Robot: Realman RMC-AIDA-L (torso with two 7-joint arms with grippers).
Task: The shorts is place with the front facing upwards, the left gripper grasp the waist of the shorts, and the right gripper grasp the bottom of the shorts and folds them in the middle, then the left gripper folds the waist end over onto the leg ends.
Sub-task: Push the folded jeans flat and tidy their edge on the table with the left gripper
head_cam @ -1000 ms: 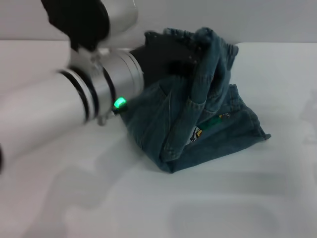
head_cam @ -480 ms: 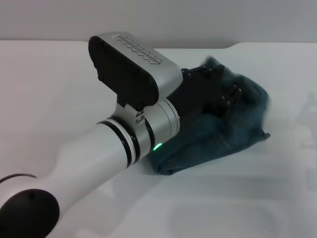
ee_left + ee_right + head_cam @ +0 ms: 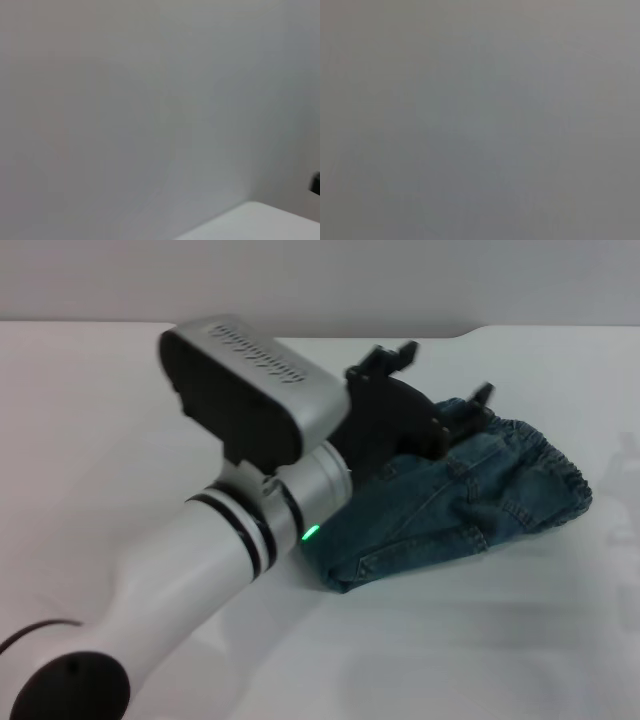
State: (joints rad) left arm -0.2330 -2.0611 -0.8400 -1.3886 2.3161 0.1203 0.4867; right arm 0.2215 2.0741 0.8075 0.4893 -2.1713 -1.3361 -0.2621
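Note:
The blue denim shorts (image 3: 460, 510) lie folded on the white table (image 3: 120, 420), right of centre in the head view. The puckered elastic waist (image 3: 562, 472) lies on top at the right end of the bundle. The leg ends are covered by the folded layer, so I cannot make them out. My left gripper (image 3: 443, 373), a black claw on the thick silver arm (image 3: 240, 540), hovers just above the far edge of the shorts. It is open and holds nothing. The right gripper is out of view. The right wrist view shows only blank grey; the left one also shows a corner of the white table and a small dark thing at its right edge.
The silver left arm crosses the table from the near left and hides the left part of the shorts. A grey wall (image 3: 320, 280) stands behind the table's far edge.
The left gripper swung the raised waist over to the right, came down slightly and let go of it. The shorts went from a lifted heap to a flat folded bundle.

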